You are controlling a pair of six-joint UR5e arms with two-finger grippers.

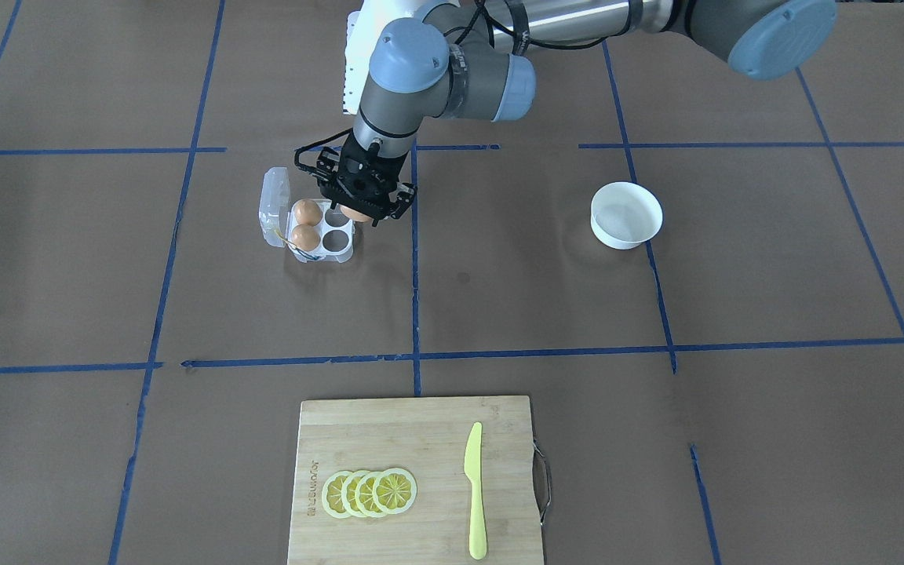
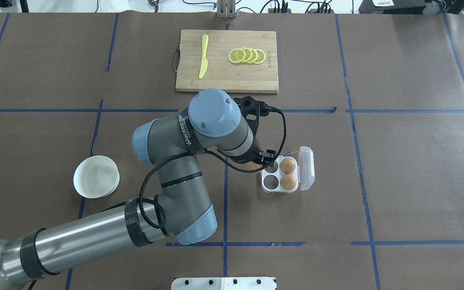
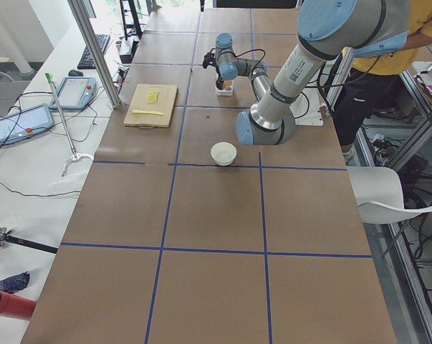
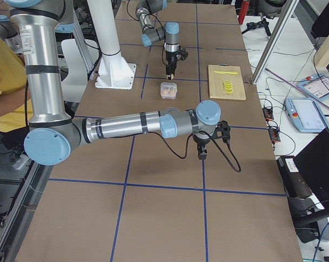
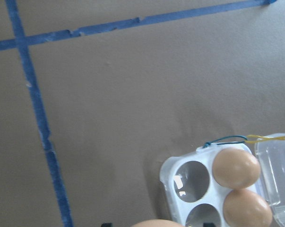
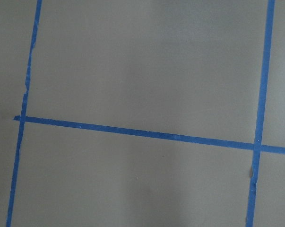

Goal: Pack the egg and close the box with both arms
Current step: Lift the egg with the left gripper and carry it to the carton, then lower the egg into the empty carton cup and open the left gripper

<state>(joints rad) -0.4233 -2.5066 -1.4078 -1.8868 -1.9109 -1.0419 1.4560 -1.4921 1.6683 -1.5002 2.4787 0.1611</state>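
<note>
The clear box [image 1: 346, 249] lies open on the table with its lid [image 1: 275, 205] folded out flat. Two tan eggs [image 1: 308, 212] [image 1: 305, 237] fill the cups next to the lid, and the other two cups are empty. My left gripper [image 1: 358, 210] is shut on a third egg [image 1: 355, 213], held just above the box's edge on the empty-cup side. In the left wrist view this egg [image 5: 154, 223] shows at the bottom edge, beside the box [image 5: 168, 182]. My right gripper [image 4: 201, 154] shows in the exterior right view, over bare table, and I cannot tell its state.
An empty white bowl [image 1: 626, 215] stands on the robot's left side of the table. A wooden cutting board [image 1: 417, 439] at the far edge carries lemon slices [image 1: 369, 493] and a yellow knife [image 1: 474, 490]. Blue tape lines cross the brown table cover.
</note>
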